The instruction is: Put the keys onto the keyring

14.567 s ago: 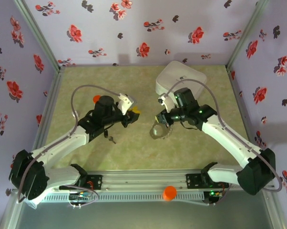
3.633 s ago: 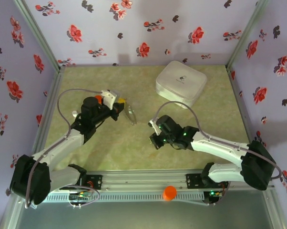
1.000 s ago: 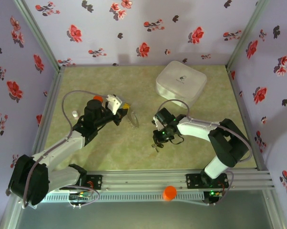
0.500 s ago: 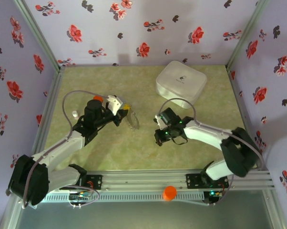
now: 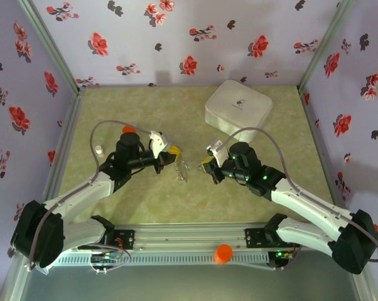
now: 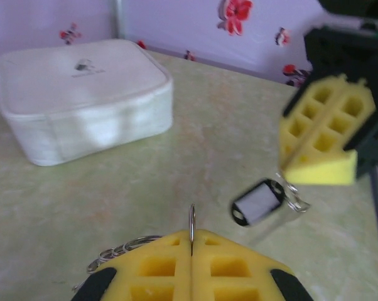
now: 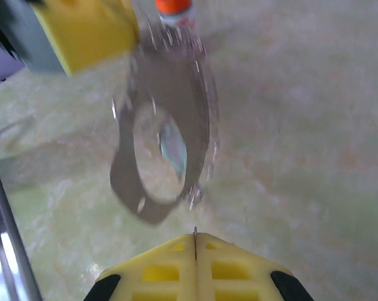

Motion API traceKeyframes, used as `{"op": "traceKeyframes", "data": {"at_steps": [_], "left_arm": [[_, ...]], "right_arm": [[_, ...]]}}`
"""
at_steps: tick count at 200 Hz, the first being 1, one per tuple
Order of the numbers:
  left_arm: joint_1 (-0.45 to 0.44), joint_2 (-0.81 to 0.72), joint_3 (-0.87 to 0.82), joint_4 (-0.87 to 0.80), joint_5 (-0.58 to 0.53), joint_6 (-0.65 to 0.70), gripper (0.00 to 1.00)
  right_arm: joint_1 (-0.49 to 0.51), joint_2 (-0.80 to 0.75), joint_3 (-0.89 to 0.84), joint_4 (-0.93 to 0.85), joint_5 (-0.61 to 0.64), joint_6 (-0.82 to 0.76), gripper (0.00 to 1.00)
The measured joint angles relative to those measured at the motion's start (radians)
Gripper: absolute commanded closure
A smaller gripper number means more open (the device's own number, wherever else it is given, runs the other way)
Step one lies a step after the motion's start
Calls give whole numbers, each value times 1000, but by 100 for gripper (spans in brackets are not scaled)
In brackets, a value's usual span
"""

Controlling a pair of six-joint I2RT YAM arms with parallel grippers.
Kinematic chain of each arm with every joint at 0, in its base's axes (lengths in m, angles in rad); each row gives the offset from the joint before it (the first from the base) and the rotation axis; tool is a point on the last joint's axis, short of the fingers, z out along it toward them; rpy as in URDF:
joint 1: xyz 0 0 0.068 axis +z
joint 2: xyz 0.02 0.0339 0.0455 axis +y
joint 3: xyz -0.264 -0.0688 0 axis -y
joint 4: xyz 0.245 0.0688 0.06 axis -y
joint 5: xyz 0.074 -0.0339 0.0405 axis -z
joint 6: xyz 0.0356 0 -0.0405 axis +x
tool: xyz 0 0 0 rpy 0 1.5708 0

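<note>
Two arms face each other mid-worktop (image 5: 145, 103), tips close but apart. The left jaws are pressed together, pinching the keyring (image 5: 182, 170). In the left wrist view a thin metal edge sticks up between the yellow pads (image 6: 151, 276), and beads trail off to their left. From above, the keyring hangs off the left tip as a limp loop between the two arms, over the worktop. The right wrist view has it as a blurred loop ahead, with the left arm's pad (image 7: 82, 31) at upper left. The right jaws are also pressed together, with a tiny metal tip poking out between their pads (image 7: 233, 273). In the left wrist view the black key (image 6: 258, 202) sits just under the right arm's pad (image 6: 324, 144). The small ring at its end touches the pad tip. Its shadow falls on the worktop below, so it's off the surface, pinched by the right jaws. Black key and keyring are near, not touching. A white box (image 5: 238, 108) sits far right on the worktop, well apart from both arms. An orange-capped vial (image 5: 129, 130) stands just behind the left arm.
</note>
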Motion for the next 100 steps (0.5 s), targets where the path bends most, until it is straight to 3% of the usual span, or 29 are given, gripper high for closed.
{"op": "traceKeyframes", "data": {"at_steps": [56, 100], "left_arm": [[-27, 38, 23, -26, 84, -41, 100], [-28, 62, 58, -45, 140, -72, 100]], "right_arm": [[116, -63, 1, 23, 166, -487, 100], [122, -52, 26, 3, 224, -702, 100]]}}
